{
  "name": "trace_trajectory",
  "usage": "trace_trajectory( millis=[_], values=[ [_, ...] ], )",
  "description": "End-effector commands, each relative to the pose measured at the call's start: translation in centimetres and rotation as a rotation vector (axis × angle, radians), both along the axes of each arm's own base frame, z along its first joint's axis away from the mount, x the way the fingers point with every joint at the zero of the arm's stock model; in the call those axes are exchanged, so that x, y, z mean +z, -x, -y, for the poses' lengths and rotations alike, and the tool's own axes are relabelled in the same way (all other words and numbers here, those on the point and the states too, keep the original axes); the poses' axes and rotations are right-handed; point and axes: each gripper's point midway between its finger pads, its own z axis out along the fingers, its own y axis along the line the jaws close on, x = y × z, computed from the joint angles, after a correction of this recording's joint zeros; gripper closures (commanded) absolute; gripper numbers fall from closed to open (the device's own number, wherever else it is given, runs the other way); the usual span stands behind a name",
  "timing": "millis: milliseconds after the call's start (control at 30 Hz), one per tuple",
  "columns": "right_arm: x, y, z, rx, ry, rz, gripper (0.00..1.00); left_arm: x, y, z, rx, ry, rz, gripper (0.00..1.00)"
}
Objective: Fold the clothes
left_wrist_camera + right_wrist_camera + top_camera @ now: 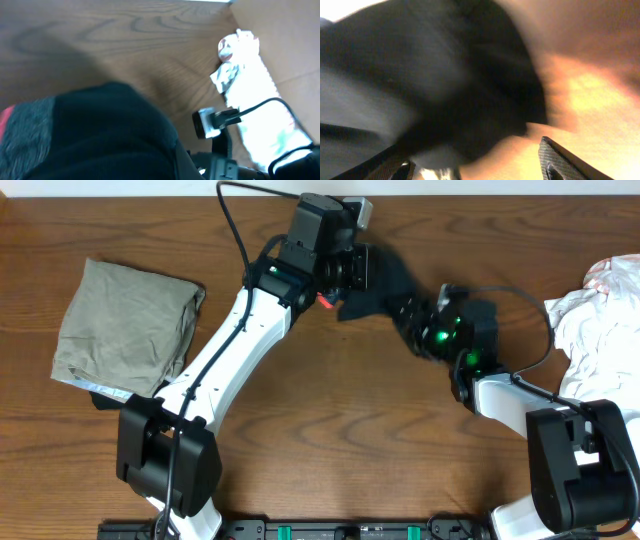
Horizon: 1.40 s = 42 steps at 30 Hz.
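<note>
Brown wood-grain table point(350, 420), evenly lit

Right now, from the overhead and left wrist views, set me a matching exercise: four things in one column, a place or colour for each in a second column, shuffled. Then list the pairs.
Things
1. black trousers
2. khaki-grey garment
3. white fabrics
4. waistband of the trousers

Places and colours
A. heaped at the right edge of the table
B. lying on the table's left side
C. held up over the far middle of the table
D. grey with a red edge

Pairs: 1-C, 2-B, 3-A, 4-D
</note>
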Motion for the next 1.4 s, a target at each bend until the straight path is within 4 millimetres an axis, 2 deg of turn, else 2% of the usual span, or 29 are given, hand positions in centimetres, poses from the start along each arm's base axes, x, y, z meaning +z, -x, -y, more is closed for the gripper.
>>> trace_trajectory(
  millis=[0, 100, 233, 333, 433, 667, 800, 900, 1033, 1133, 1267, 1367],
  values=[
    [-1.4, 1.4, -0.2, 0.116, 0.081, 0.021, 0.24, 1.8, -0.3, -0.2, -0.110, -0.098, 0.206, 0.94],
    [-2.5, 2.3, -0.1, 0.139, 0.102, -0.024, 0.25, 0.6, -0.3, -0.6, -0.157, -0.175, 0.246, 0.94],
    [-4.0, 3.7, 0.0, 0.168, 0.130, -0.092, 0.25, -2.6, -0.4, -2.8, -0.109, -0.326, 0.183, 0.94],
    [-4.9, 4.3, 0.5, 0.179, 0.161, -0.121, 0.25, -4.0, -0.3, -3.8, -0.094, -0.392, 0.148, 0.94],
    [-5.2, 4.3, 1.2, 0.164, 0.167, -0.138, 0.25, -4.1, -0.3, -3.8, -0.094, -0.393, 0.147, 0.94],
    [-5.4, 4.2, 3.0, 0.139, 0.151, -0.159, 0.25, -2.9, -1.6, -3.7, -0.035, -0.332, 0.166, 0.94],
    [-6.0, 4.3, 4.7, 0.122, 0.174, -0.177, 0.25, -2.6, -2.0, -4.2, 0.004, -0.272, 0.125, 0.94],
    [-6.4, 4.6, 5.8, 0.115, 0.183, -0.189, 0.25, -2.8, -2.1, -5.1, 0.007, -0.259, 0.100, 0.94],
    [-6.6, 5.0, 6.3, 0.128, 0.190, -0.195, 0.25, -3.3, -2.5, -7.0, 0.033, -0.260, 0.064, 0.94],
    [-6.9, 5.4, 6.3, 0.139, 0.195, -0.210, 0.25, -3.6, -2.8, -8.3, 0.081, -0.249, 0.017, 0.94],
    [-7.0, 5.9, 5.9, 0.165, 0.193, -0.218, 0.24, -4.3, -2.4, -9.1, 0.119, -0.245, -0.049, 0.94],
    [-7.2, 6.3, 5.9, 0.170, 0.195, -0.232, 0.24, -5.2, -2.6, -11.0, 0.246, -0.292, -0.106, 0.94]
  ],
)
